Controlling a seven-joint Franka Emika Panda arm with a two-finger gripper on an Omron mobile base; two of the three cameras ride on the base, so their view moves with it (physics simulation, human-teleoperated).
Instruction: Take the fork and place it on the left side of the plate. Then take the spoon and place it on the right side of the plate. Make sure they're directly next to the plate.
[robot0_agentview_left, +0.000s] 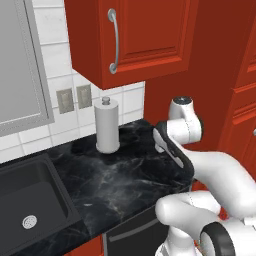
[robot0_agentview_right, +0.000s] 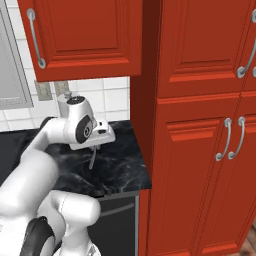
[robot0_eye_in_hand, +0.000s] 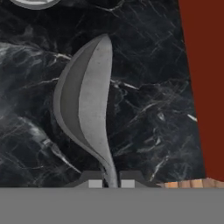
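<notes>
My gripper (robot0_eye_in_hand: 111, 181) is shut on the thin handle of the grey spoon (robot0_eye_in_hand: 83, 100). The oval bowl of the spoon points away from the fingers, over the black marble counter (robot0_eye_in_hand: 144, 109). In the right base view the spoon (robot0_agentview_right: 92, 159) hangs below the gripper (robot0_agentview_right: 94, 146), a little above the counter near its right end. The fork and the plate are out of view.
A white paper towel roll (robot0_agentview_left: 107, 125) stands at the back of the counter (robot0_agentview_left: 120, 175), and its round base (robot0_eye_in_hand: 33, 2) shows at the edge of the hand view. A dark sink (robot0_agentview_left: 30, 200) lies at the left. A tall red cabinet (robot0_agentview_right: 200, 125) closes the counter's right end.
</notes>
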